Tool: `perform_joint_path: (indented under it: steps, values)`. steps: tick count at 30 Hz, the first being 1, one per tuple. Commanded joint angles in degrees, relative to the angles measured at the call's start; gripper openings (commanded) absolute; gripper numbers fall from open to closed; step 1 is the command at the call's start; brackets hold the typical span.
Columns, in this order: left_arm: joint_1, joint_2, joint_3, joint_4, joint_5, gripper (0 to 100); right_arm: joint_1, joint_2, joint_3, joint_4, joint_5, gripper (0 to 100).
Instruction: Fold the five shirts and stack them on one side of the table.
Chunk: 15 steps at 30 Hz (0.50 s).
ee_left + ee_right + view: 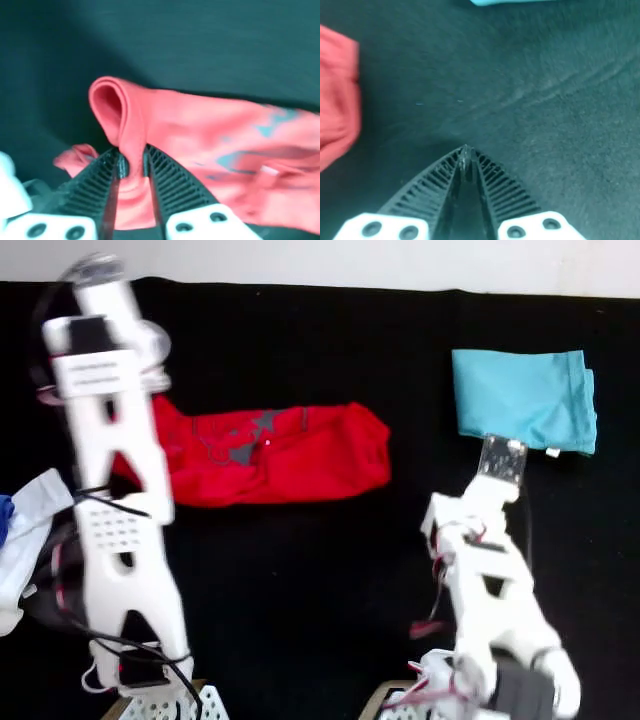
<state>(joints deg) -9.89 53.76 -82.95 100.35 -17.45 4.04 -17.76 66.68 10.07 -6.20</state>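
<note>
the red shirt (pixel 270 455) was the one being folded. it lay stretched out in the middle of the black table (pixel 330 570). the left gripper (pixel 133 161) was pinching a raised fold at one end of it, with both fingers squeezed tight on the cloth. the right gripper (pixel 465 156) hung over bare table near the blue shirt (pixel 525 398), its fingers pressed together with nothing in them. the blue shirt looked folded already and sat on the right side, so that was likely where the stack would go. a heap of white and blue clothes (pixel 22 530) waited at the left edge.

i think the fold on the red shirt was only partly done. next, the left arm would need to lift the pinched end and carry it over toward the other end, holding on so the cloth did not slip or bunch up.

the red shirt had a grey and blue picture (pixel 240 435) on it, but no words i could read. a white plate (pixel 95 370) on the left arm had rows of small holes, not print.
</note>
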Motion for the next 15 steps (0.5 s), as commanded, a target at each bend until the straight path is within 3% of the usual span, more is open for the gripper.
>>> perform_joint_path:
  steps: [1, 4, 9, 12, 15]
  values:
    - [11.74, -4.26, -2.24, 0.09, 1.58, 1, 1.10, 3.74, -7.60, 5.14, -2.46, 0.6]
    - [19.91, -4.00, -2.24, -3.52, 1.49, 1, 1.10, 3.91, -7.69, 5.23, -2.73, 0.6]
    - [30.46, -2.77, -0.84, -17.05, 1.23, 1, 0.92, 4.09, -8.04, 5.23, -2.64, 0.6]
    - [33.10, 0.75, 2.86, -26.55, 1.14, 1, 0.84, 4.18, -8.13, 5.23, -2.64, 0.6]
    - [34.51, 4.62, 4.53, -30.51, 1.14, 1, 0.84, 4.18, -8.13, 5.23, -2.64, 0.6]
